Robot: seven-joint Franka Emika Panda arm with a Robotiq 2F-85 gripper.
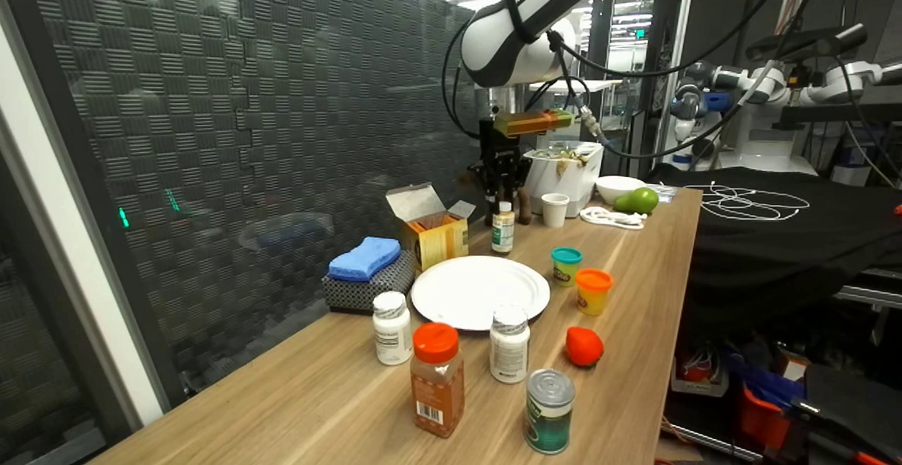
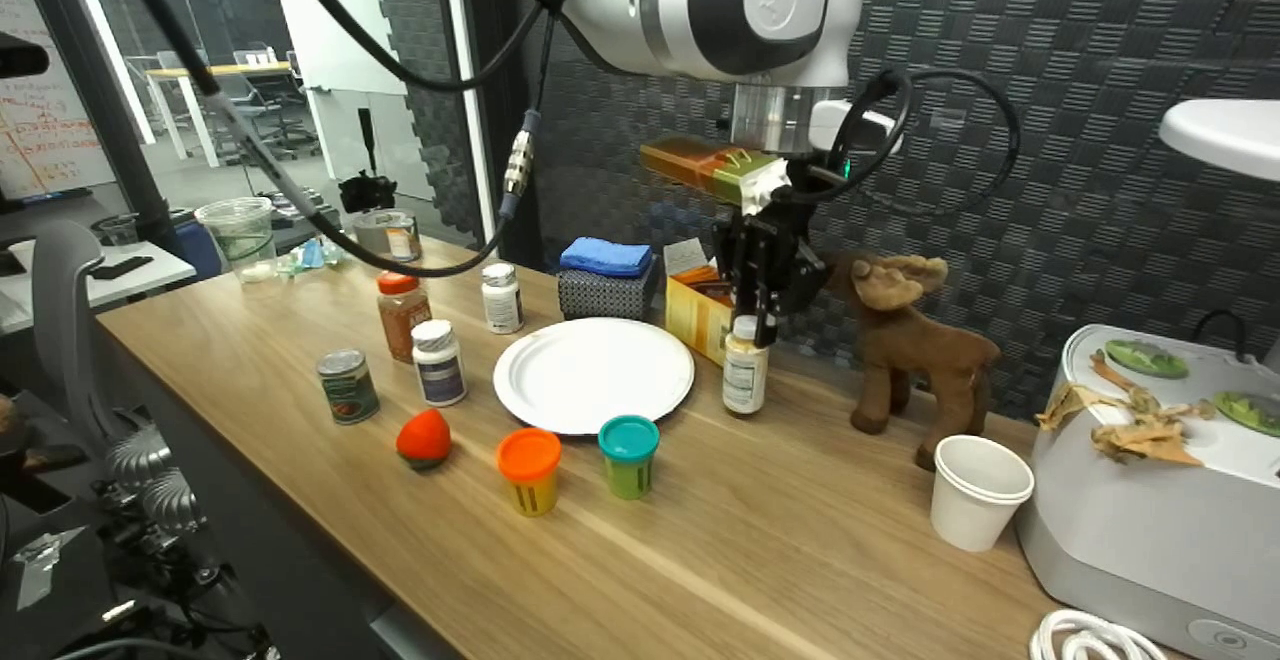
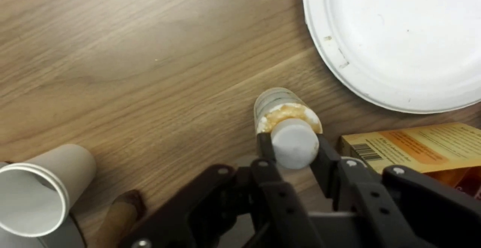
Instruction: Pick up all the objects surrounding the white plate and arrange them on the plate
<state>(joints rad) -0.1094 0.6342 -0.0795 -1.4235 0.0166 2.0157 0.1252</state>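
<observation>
The white plate (image 1: 479, 292) lies bare on the table, also in the wrist view (image 3: 406, 34). My gripper (image 3: 294, 144) is shut on the white cap of a small bottle (image 2: 744, 380), which stands upright beside the plate. Around the plate stand two white bottles (image 1: 392, 335) (image 1: 509, 359), an orange-lidded spice jar (image 1: 437, 391), a green can (image 1: 549, 419), a red strawberry-like object (image 1: 583, 347), an orange-lidded tub (image 1: 592, 299) and a teal-lidded tub (image 1: 565, 271). An open yellow box (image 1: 442, 243) and a blue sponge (image 1: 364, 259) on a patterned box (image 1: 373, 289) are behind it.
A brown plush moose (image 2: 915, 350) stands near the gripper. Paper cups (image 2: 978, 500), a white machine (image 2: 1170, 520) and a white cable (image 2: 1085, 635) are beyond it. A white bowl (image 1: 616, 187) and green fruit (image 1: 641, 201) sit farther along. A dark padded wall (image 1: 246, 134) borders the table.
</observation>
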